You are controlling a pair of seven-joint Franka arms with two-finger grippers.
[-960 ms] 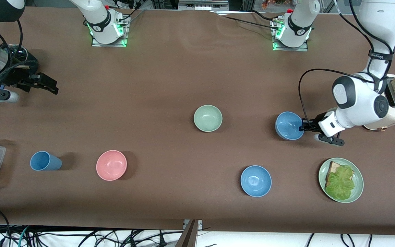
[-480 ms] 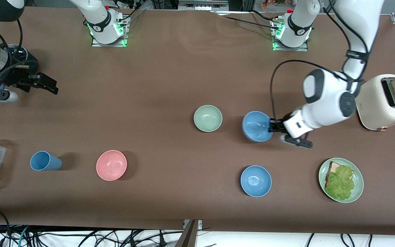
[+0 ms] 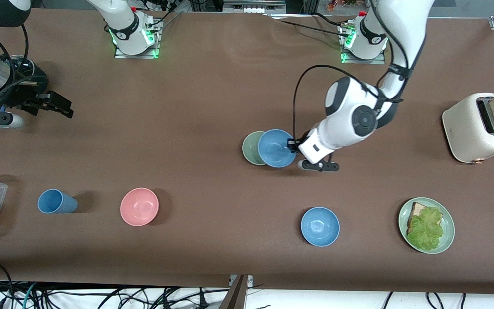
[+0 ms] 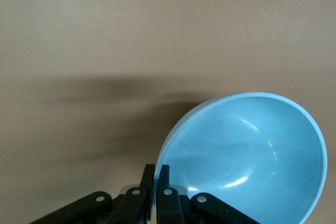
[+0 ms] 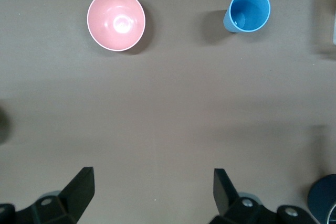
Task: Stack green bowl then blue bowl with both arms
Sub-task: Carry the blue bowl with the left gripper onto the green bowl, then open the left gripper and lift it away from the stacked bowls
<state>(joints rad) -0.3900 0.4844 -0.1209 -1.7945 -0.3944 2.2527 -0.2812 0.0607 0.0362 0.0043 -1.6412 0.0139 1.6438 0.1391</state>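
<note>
Since a second ago the left arm swings away from the toaster and carries the blue bowl across the desk to the green bowl, which has not shifted. The blue bowl now hangs over the green bowl, covering the part of it toward the left arm's end; the wrist view shows it tilted. The left hand is clamped on the blue bowl's rim, its fingers pinched tight on either side of the wall. Nearer the front camera than the green bowl sit a pink bowl and a brighter blue bowl. The right hand waits over the desk toward the right arm's end, jaws spread wide, holding nothing.
</note>
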